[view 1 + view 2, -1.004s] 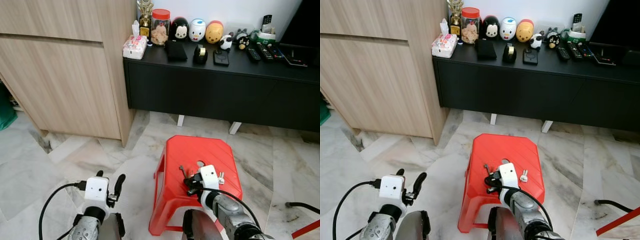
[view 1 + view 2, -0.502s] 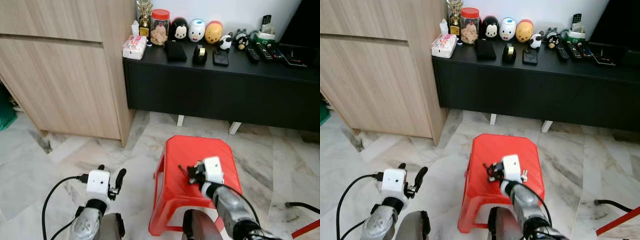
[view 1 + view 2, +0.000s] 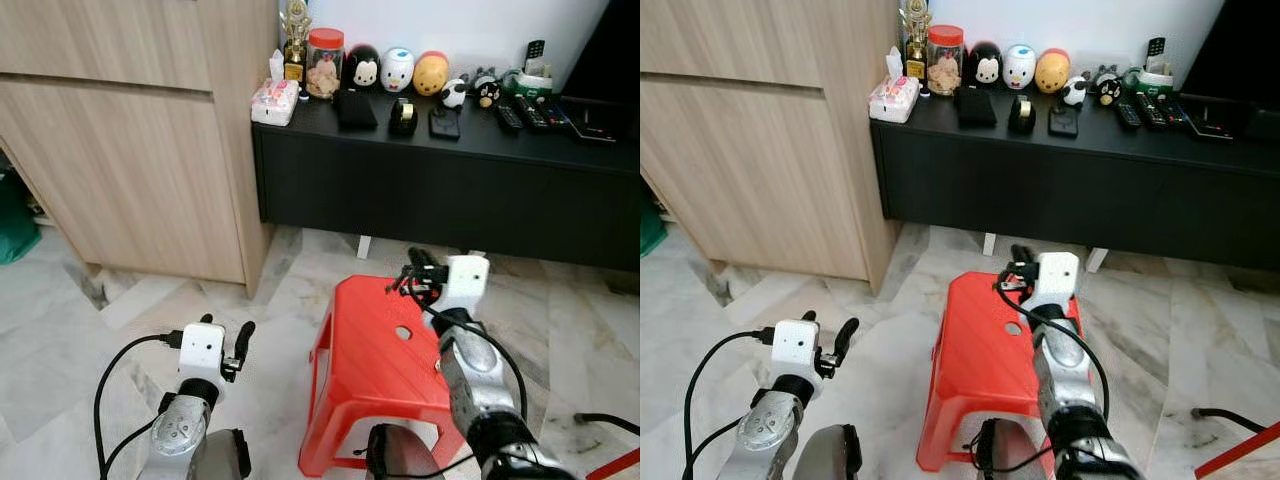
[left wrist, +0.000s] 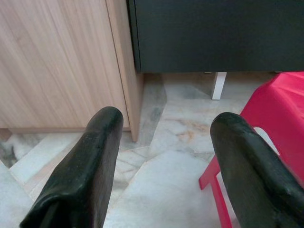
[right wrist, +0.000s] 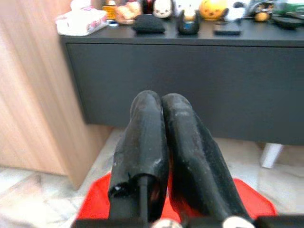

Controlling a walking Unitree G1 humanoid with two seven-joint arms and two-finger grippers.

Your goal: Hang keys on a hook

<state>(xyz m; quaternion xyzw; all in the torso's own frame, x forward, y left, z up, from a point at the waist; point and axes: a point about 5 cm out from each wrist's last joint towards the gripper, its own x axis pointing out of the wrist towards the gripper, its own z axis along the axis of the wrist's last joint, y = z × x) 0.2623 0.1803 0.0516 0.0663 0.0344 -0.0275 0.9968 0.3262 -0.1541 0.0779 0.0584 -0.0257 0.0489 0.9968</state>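
Right end effector (image 5: 164, 142) pressed together above red stool (image 3: 375, 370); left end effector (image 4: 166, 156) spread apart.

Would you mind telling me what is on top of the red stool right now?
The red stool shows a small white keychain on a ribbed seat with a round hole. The right gripper, fingers shut, hangs above its far edge and hides a little of it.

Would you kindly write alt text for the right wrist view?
The right gripper has its two black fingers pressed together above a red stool, pointing at a black TV cabinet whose top carries small figurines. A light wood cupboard stands beside the cabinet.
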